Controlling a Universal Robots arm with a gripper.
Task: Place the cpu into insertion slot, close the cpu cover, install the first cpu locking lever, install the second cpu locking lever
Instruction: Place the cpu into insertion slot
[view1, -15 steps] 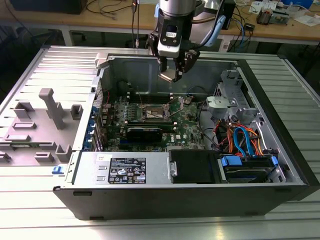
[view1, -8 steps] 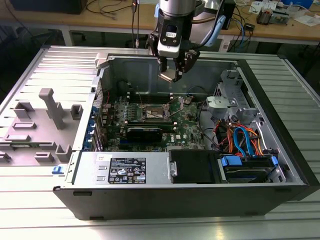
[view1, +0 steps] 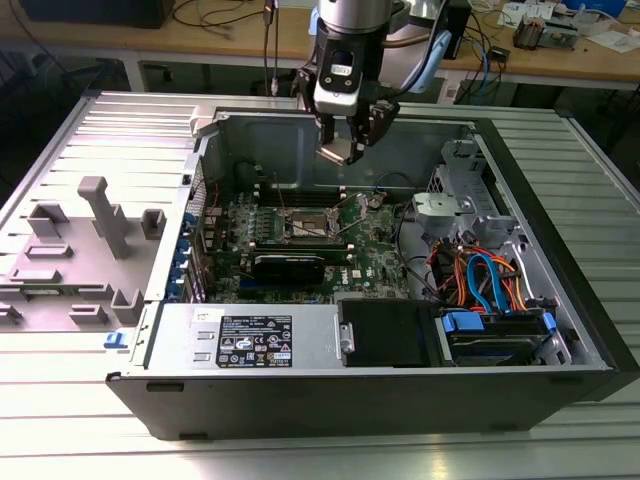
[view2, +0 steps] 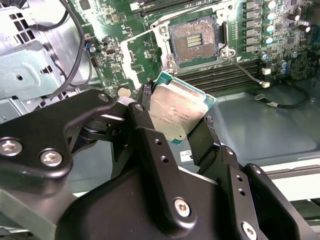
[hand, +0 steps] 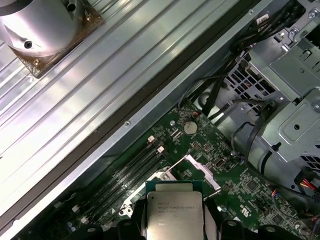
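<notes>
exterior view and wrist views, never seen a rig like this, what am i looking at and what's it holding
It is one robot arm ending in a black two-fingered gripper. The exterior view comes from a camera off the arm, looking down at an open dark computer case on a ribbed metal table. Both wrist views come from cameras riding on the arm. The gripper holds the cpu, a small flat square chip with a silver-grey top, pinched by its edges above the green motherboard. In the second wrist view the insertion slot, a square socket with a dark centre and silvery rim, lies empty beyond the chip. Grey plastic holders stand on the table at the exterior view's left.
</notes>
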